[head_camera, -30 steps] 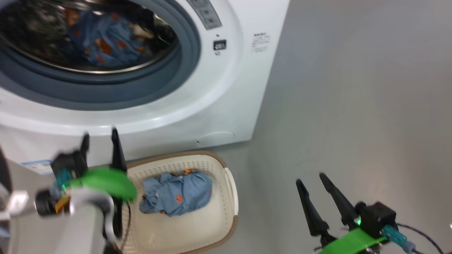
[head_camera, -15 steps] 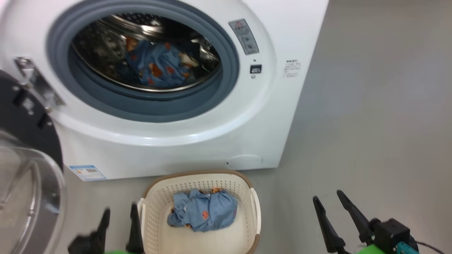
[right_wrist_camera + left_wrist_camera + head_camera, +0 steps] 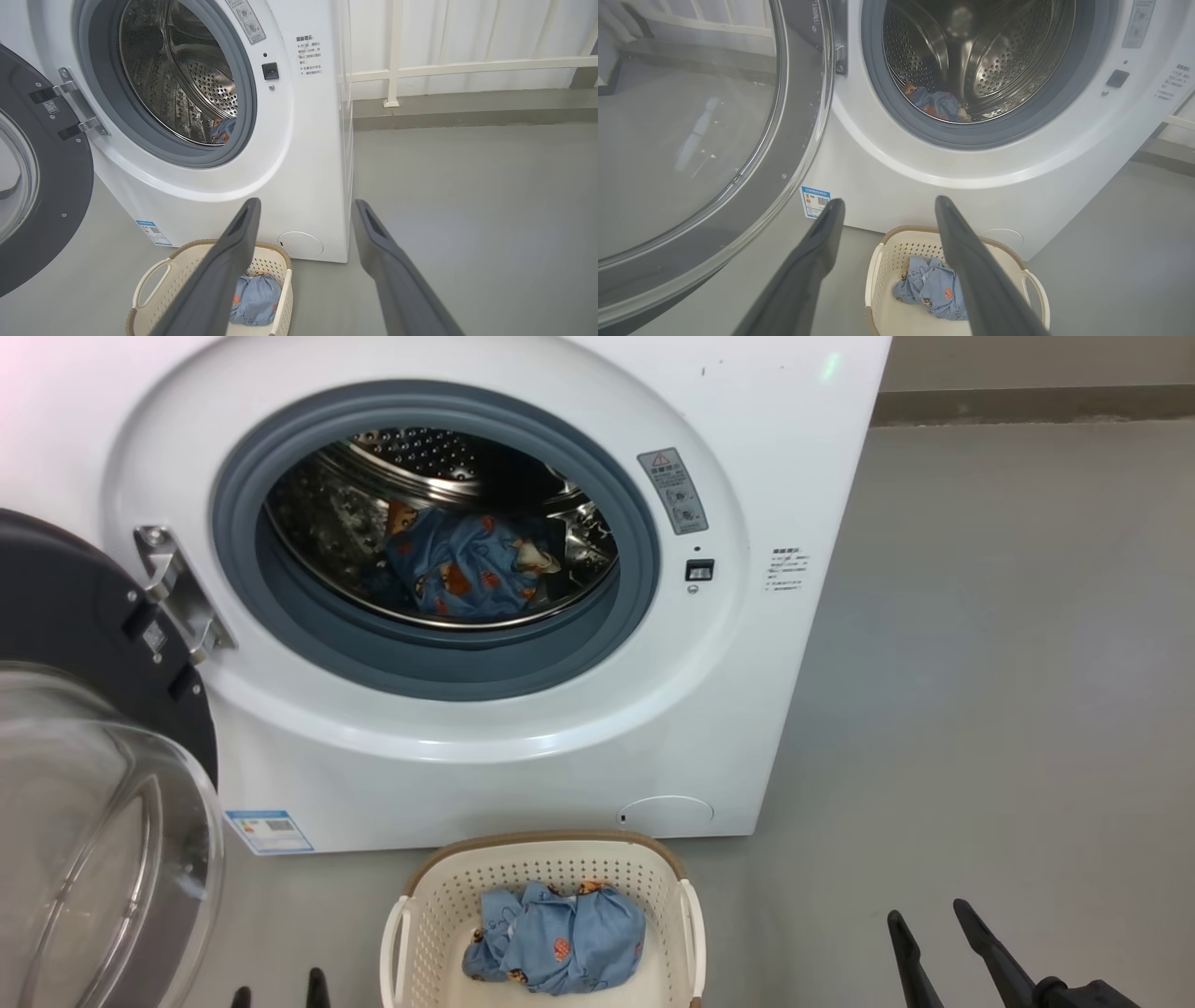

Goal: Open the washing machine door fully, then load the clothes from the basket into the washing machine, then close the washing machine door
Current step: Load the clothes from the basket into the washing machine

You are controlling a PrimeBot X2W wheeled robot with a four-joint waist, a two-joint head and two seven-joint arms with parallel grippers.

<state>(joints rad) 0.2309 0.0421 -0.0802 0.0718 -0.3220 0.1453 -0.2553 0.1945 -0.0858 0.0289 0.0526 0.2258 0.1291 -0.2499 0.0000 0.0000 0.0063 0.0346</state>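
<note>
The white washing machine (image 3: 523, 765) stands with its door (image 3: 75, 644) swung wide open to the left. One light blue printed garment (image 3: 464, 567) lies in the steel drum. Another of the clothes (image 3: 558, 941) sits bunched in the cream basket (image 3: 439, 896) on the floor before the machine. My left gripper (image 3: 277, 991) is open, its tips just left of the basket at the bottom edge. My right gripper (image 3: 930, 922) is open over bare floor, well right of the basket. Both hold nothing. The left wrist view shows the left gripper (image 3: 887, 204) above the basket (image 3: 878, 266).
Grey floor (image 3: 1008, 663) spreads to the right of the machine. A white railing (image 3: 467, 67) and a low kerb run behind it. The open door's glass bowl (image 3: 84, 859) bulges out at the lower left.
The head camera has tilted up and back, so the whole machine front and open door show. Both grippers now show at the picture's bottom edge because of the tilt; the left one has also moved sideways or lengthwise, at about the same height.
</note>
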